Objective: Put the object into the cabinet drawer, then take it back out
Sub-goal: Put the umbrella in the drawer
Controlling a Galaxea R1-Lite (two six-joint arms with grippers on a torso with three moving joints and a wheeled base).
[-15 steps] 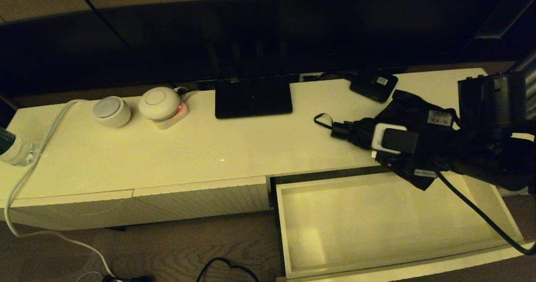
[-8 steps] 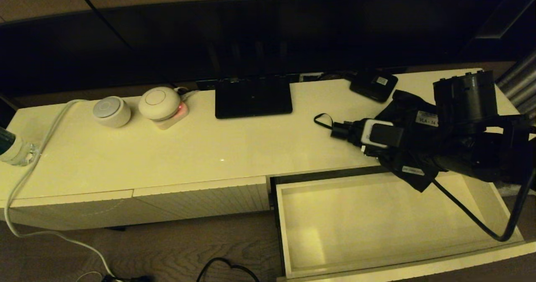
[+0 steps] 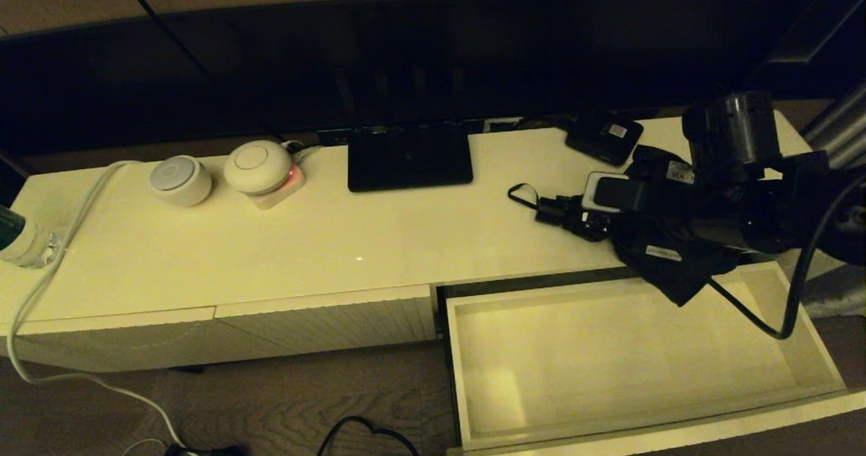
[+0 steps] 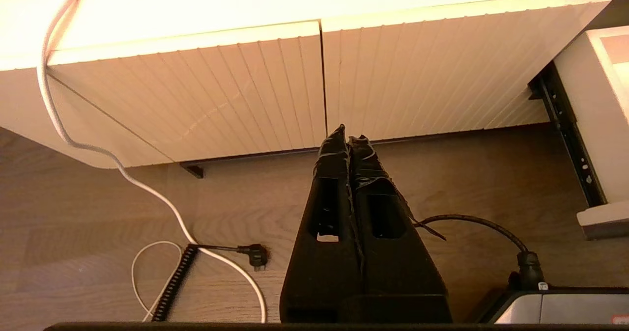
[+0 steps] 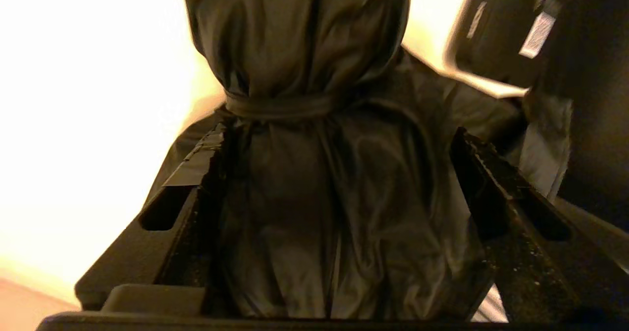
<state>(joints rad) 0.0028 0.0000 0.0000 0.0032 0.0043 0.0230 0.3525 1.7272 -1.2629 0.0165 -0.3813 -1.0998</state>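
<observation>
The black folding umbrella (image 3: 666,266) lies on the cabinet top at the right, handle (image 3: 551,210) and wrist loop (image 3: 517,194) pointing left, a fold of fabric hanging over the open drawer's back edge. My right gripper (image 3: 602,222) is lowered over it. In the right wrist view the gripper (image 5: 339,139) is open, its fingers (image 5: 196,174) wide apart on either side of the baggy umbrella (image 5: 314,188). The cabinet drawer (image 3: 649,436) stands pulled out below, its pale interior bare. My left gripper (image 4: 348,134) is shut and parked low in front of the cabinet, out of the head view.
A small flat black box (image 3: 603,138) with a white label sits behind the umbrella. A black stand base (image 3: 409,155), two round white devices (image 3: 180,180) (image 3: 258,166), a bottle (image 3: 17,236) and a white cable occupy the top. Closed ribbed fronts (image 4: 221,90) lie to the left.
My right arm has swung toward the back of the cabinet and sunk a little over the umbrella. The umbrella has barely shifted. The drawer has stayed open.
</observation>
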